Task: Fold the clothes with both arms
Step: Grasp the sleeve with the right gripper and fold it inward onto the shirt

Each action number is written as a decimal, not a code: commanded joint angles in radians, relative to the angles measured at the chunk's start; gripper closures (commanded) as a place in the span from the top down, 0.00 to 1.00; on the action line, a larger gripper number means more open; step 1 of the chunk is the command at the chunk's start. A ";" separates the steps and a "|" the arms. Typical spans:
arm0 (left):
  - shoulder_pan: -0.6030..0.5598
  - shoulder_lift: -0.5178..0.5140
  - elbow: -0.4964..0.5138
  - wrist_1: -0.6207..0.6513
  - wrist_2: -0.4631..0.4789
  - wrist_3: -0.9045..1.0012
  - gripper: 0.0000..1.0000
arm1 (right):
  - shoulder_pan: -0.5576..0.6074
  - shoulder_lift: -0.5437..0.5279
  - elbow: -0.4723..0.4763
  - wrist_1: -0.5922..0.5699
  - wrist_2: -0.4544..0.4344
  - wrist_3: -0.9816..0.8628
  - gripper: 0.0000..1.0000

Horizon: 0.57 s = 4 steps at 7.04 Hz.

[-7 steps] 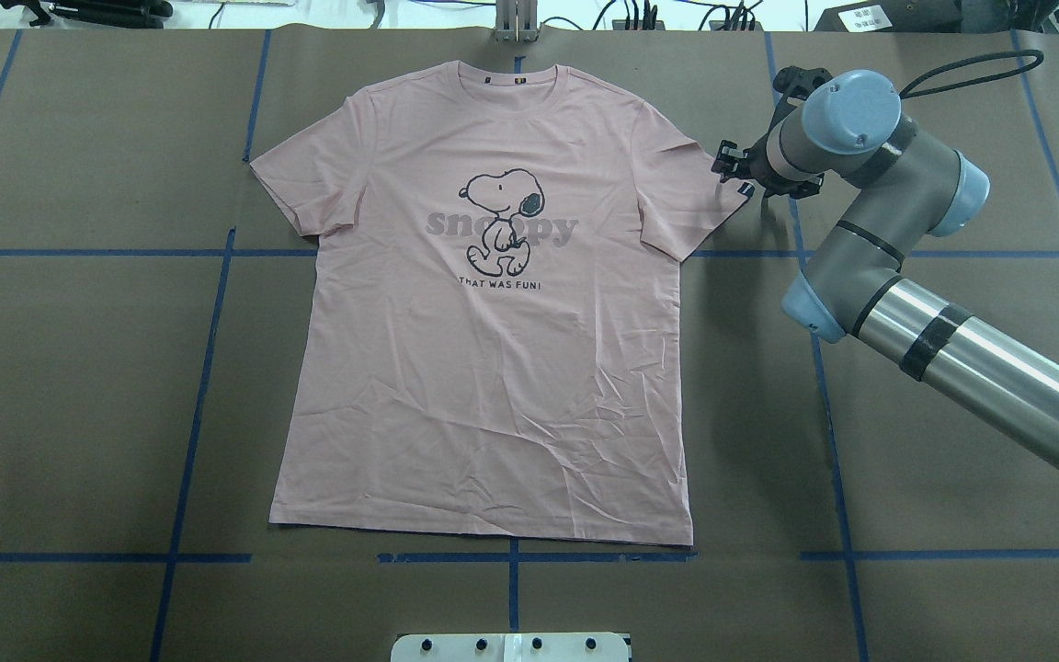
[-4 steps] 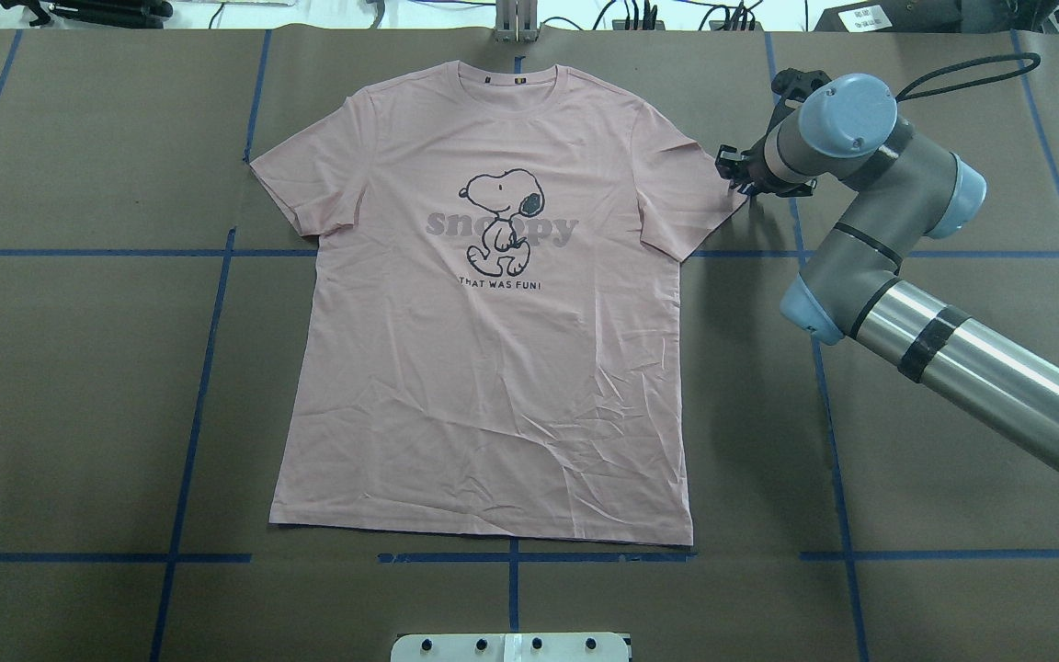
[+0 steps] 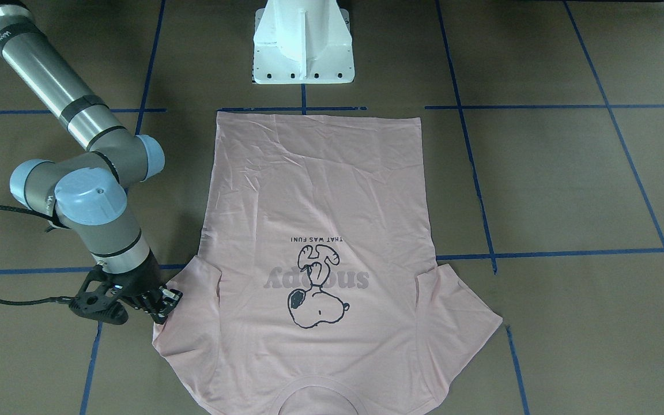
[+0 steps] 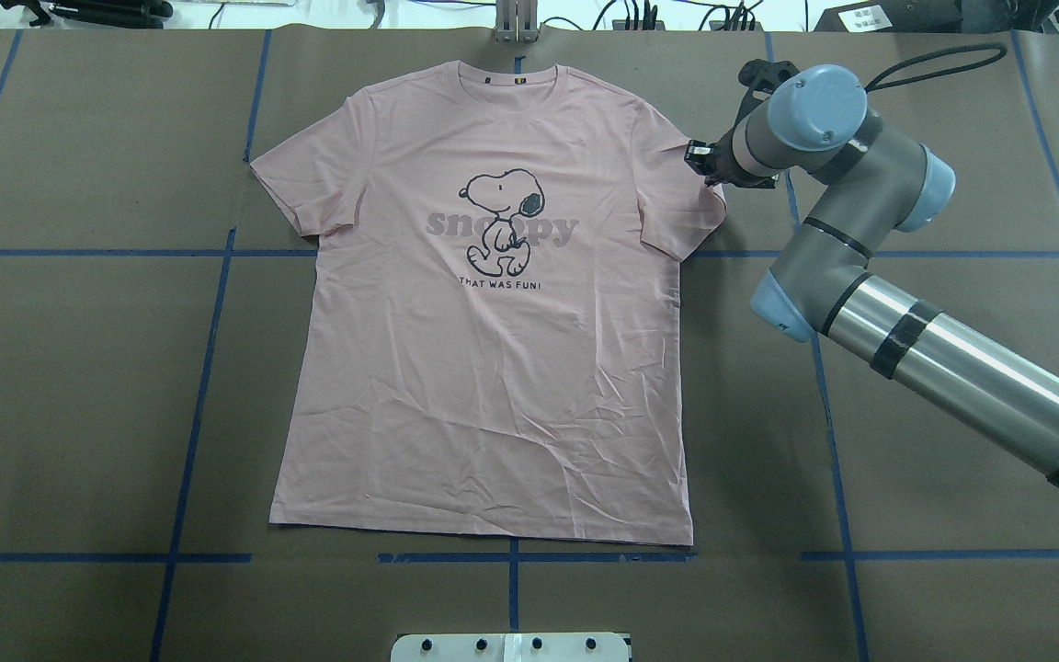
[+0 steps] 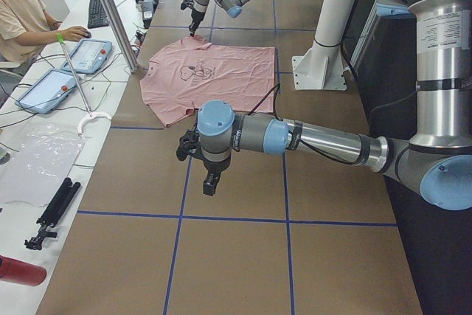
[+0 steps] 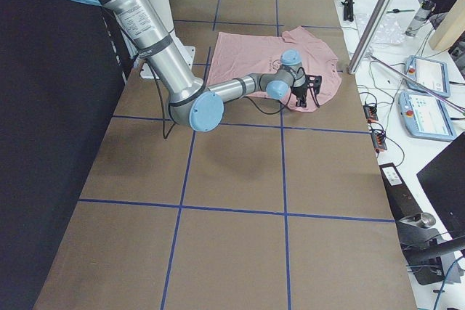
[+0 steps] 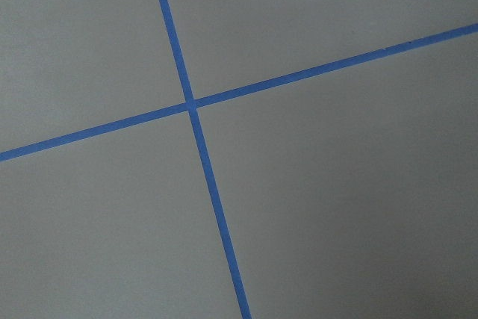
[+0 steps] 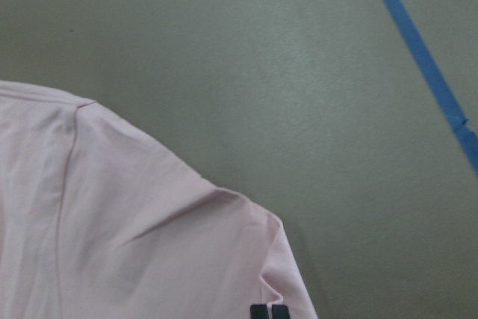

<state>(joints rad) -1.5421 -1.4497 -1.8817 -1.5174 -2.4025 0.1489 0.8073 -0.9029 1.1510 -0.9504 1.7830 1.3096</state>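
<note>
Brown-papered, crossed by blue tape lines (image 4: 79,252), and carrying one pale pink T-shirt (image 4: 493,414) spread flat, print side up, on the table (image 4: 61,414). Displaying a black-outlined cartoon dog (image 4: 502,221) over grey lettering at the chest, with the hem lying nearest the white pedestal base (image 3: 302,46) and the collar at the far side.

Showing the right arm (image 4: 971,384) entering from the overhead view's right, with the right gripper (image 4: 700,164) set down at the outer edge of the sleeve on that side. Pinching that sleeve edge between fingers that are looking closed in the front-facing view, and drawing the cloth there into a small ridge. Catching, from the right wrist camera, the gripper's dark fingertips (image 8: 267,311) at the sleeve hem.

Holding the left arm (image 5: 324,140) well apart from the T-shirt, over bare paper, with the left gripper (image 5: 209,187) pointing down. Appearing only in the left-end side view, with those fingers wide apart. Looking down from the left wrist camera on paper and two crossing tape lines only.
</note>
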 commanded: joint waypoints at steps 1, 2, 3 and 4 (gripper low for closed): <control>-0.001 0.005 -0.004 0.000 -0.014 0.000 1.00 | -0.062 0.117 -0.077 -0.013 -0.091 -0.003 0.00; -0.001 0.005 -0.007 -0.001 -0.014 0.000 1.00 | -0.069 0.160 -0.126 -0.011 -0.141 -0.001 0.00; -0.001 -0.004 -0.005 -0.001 -0.014 0.000 1.00 | -0.069 0.159 -0.128 -0.010 -0.164 -0.003 0.00; -0.001 -0.006 -0.008 -0.001 -0.014 0.000 1.00 | -0.069 0.162 -0.128 -0.011 -0.175 -0.003 0.00</control>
<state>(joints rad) -1.5431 -1.4517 -1.8877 -1.5184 -2.4158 0.1488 0.7402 -0.7513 1.0322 -0.9611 1.6322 1.3074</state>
